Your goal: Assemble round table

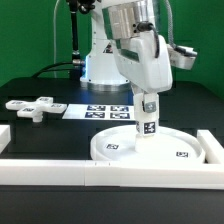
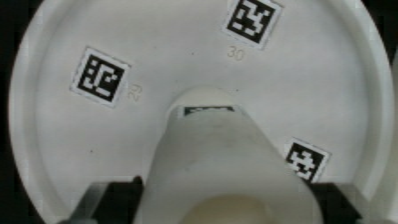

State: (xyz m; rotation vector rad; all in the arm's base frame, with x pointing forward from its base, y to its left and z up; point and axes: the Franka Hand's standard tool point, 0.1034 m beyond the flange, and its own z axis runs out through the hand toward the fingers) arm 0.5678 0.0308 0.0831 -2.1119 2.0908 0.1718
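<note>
The large rimmed round disc (image 1: 150,146) lies flat on the black table, against the white border rails. The short cylindrical post (image 1: 148,122) stands upright on the disc's middle, with a tag on its side. My gripper (image 1: 148,104) is shut on the post's upper part from above. In the wrist view the post (image 2: 222,150) fills the lower middle, with my black fingers (image 2: 121,195) on either side of it, and the disc (image 2: 107,120) spreads around it with three tags. The cross-shaped foot piece (image 1: 32,106) lies on the table at the exterior view's left.
White border rails (image 1: 110,172) run along the front and the exterior view's right (image 1: 212,146). The marker board (image 1: 100,110) lies flat behind the disc. The robot's base (image 1: 100,68) stands at the back.
</note>
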